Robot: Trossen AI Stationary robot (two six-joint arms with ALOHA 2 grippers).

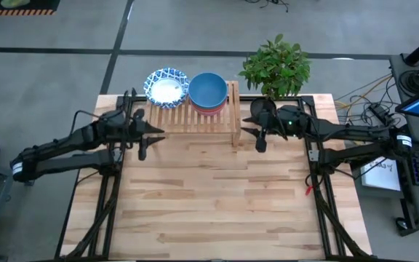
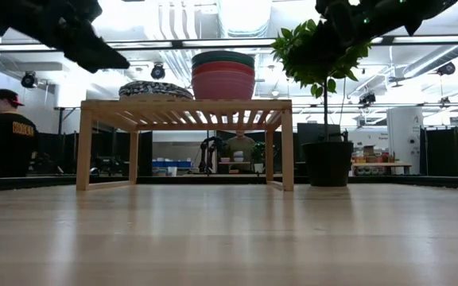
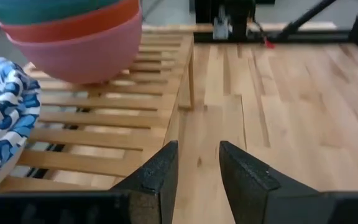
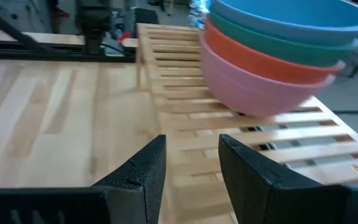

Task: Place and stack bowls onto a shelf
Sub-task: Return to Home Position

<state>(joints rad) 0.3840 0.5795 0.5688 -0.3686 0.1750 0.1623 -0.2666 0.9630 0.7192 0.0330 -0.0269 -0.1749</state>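
Left end effector point(image 3: 197, 149) and right end effector point(image 4: 191, 142) spread, empty; bowls point(image 1: 208, 89) stacked on shelf point(image 1: 195, 120). Step, judged: homing; next needs clean withdrawal.

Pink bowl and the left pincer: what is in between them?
Only bare wooden slats of the shelf lie between the pink bowl and the left pincer; the left wrist view shows it.

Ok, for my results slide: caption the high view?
Patterned bowls and plain bowls stacked side by side on the shelf, open left gripper and right gripper flanking it.
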